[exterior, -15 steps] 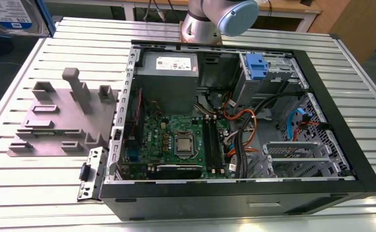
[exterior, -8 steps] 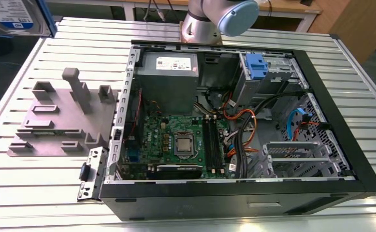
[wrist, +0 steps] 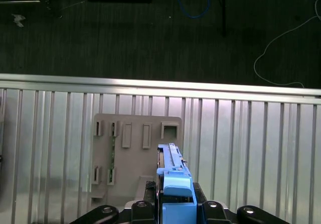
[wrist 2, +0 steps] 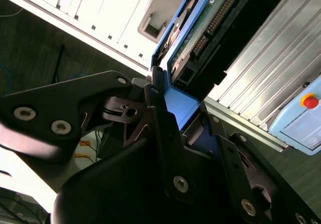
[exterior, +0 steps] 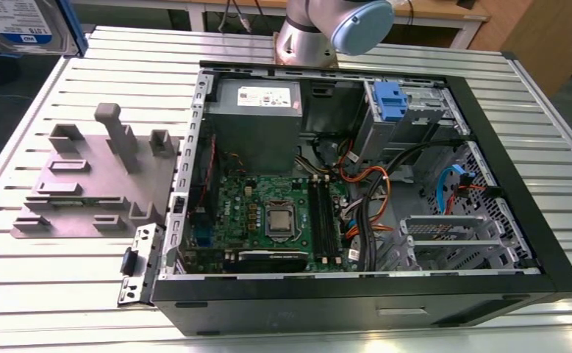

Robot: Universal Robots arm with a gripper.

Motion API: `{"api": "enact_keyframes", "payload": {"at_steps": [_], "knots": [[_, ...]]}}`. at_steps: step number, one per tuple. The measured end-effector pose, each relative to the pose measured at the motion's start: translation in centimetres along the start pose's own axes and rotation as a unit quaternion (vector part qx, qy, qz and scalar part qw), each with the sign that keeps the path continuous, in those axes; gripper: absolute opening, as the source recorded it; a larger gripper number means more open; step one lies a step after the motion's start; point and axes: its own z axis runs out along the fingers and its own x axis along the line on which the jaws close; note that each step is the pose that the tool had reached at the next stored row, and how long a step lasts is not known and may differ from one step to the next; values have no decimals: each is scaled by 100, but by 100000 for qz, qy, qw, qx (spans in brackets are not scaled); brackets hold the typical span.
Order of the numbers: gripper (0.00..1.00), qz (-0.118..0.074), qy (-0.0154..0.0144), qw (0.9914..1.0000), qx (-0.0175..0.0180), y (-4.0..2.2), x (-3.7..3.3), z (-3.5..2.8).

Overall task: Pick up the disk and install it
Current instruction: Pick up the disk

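Far on the exterior view's left, the disk point(exterior: 26, 26) hangs above the surface point(exterior: 70, 287), gripped by the claw point(wrist: 176, 209), jaws closed tight on its blue rail. Below it sits the grey rack point(exterior: 90, 184), and rightward lies the open case point(exterior: 365, 169).

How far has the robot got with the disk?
Picking up looks done: the disk is in the air, clamped in the gripper. It is held off to the exterior view's left of the open computer case. Installing is left: the disk is not in the case yet.
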Motion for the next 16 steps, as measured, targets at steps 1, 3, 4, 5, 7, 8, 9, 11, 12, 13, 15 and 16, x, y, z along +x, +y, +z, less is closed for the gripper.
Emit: {"api": "enact_keyframes", "payload": {"at_steps": [1,3,4,5,7,8,9,11,12,13,15,16], "knots": [[36,2,0,100000,-1,0,0,0],[36,-1,-1,100000,-2,-1,1,0],[36,-4,1,100000,-8,-1,4,-1],[36,-8,1,100000,-4,-1,7,0],[36,-1,0,100000,-2,0,13,0],[36,2,-1,100000,1,0,15,0],[36,2,-1,100000,1,0,17,0],[36,-1,1,100000,-2,0,21,0],[36,1,1,100000,-2,0,22,0],[36,1,0,100000,0,1,26,0],[36,-1,-1,100000,0,0,29,0],[36,2,-1,100000,2,1,28,0]]}}
